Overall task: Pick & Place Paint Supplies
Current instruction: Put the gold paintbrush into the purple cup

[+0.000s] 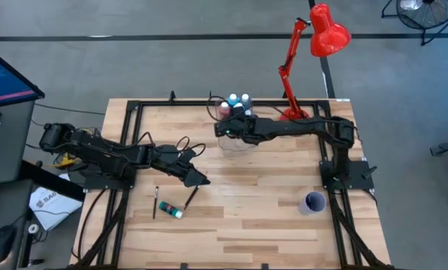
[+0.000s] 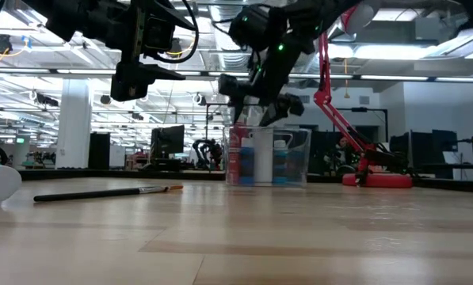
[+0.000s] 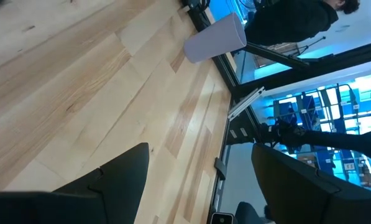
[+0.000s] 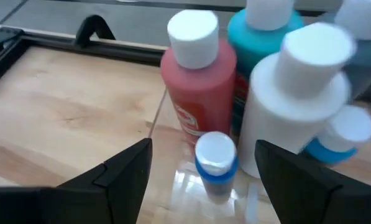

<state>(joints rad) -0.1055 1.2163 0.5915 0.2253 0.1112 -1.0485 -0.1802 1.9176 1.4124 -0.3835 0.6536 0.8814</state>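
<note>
Nearest to us, our left gripper (image 1: 201,180) hangs above the table (image 1: 269,225) with its fingers (image 3: 120,180) spread wide and nothing between them. Just beside its tip lies a thin dark paintbrush (image 1: 190,197); a little farther out lie a small blue-green tube (image 1: 170,210) and a second brush (image 1: 155,202). We judge these three still have to be picked up.

Farther off, our right gripper (image 1: 225,130) hovers over the clear box (image 2: 269,156), also parted and holding nothing. Directly ahead of its fingers stand a pink-red bottle (image 4: 197,87), a white bottle (image 4: 284,118) and a small blue-capped bottle (image 4: 215,163).

We seem to be between picks. Next, the left gripper must drop onto the nearest brush and close narrowly.
</note>
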